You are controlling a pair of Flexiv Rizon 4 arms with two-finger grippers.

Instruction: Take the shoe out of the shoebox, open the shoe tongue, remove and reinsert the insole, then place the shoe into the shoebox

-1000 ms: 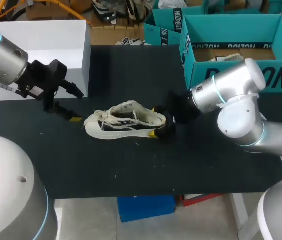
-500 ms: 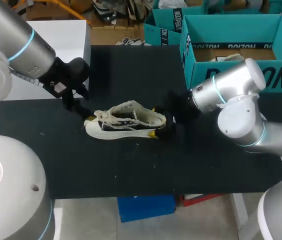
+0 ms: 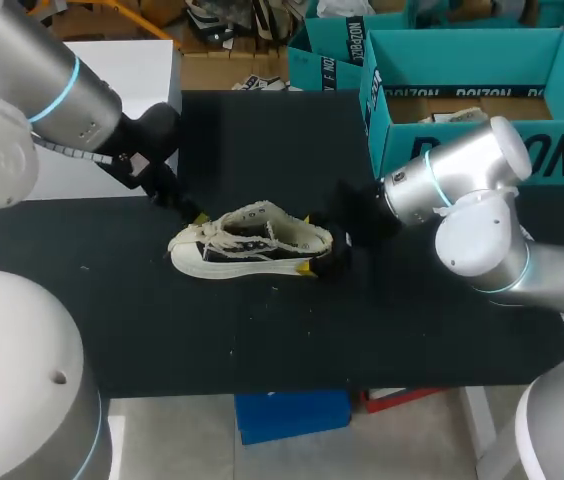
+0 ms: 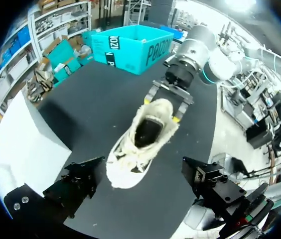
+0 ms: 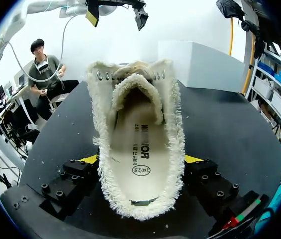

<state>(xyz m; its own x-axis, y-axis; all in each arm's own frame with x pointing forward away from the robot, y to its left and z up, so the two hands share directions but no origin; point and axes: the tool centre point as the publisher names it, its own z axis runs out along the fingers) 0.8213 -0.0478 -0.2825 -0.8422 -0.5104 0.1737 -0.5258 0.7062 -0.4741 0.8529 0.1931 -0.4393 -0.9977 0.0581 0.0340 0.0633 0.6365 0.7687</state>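
Btwn R gripper's point(image 3: 307, 243) fingers, pinched, sits shoe point(image 3: 242, 240) heel; L gripper point(image 4: 143, 181) spread above toe; printed teal shoebox point(image 3: 482, 150) beside R arm holds sth pale.

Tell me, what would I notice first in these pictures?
A fluffy cream shoe lies in the middle of the black table, its heel pinched by the right gripper. The left gripper hovers open by its toe, and a big teal shoebox stands at the table's far right.
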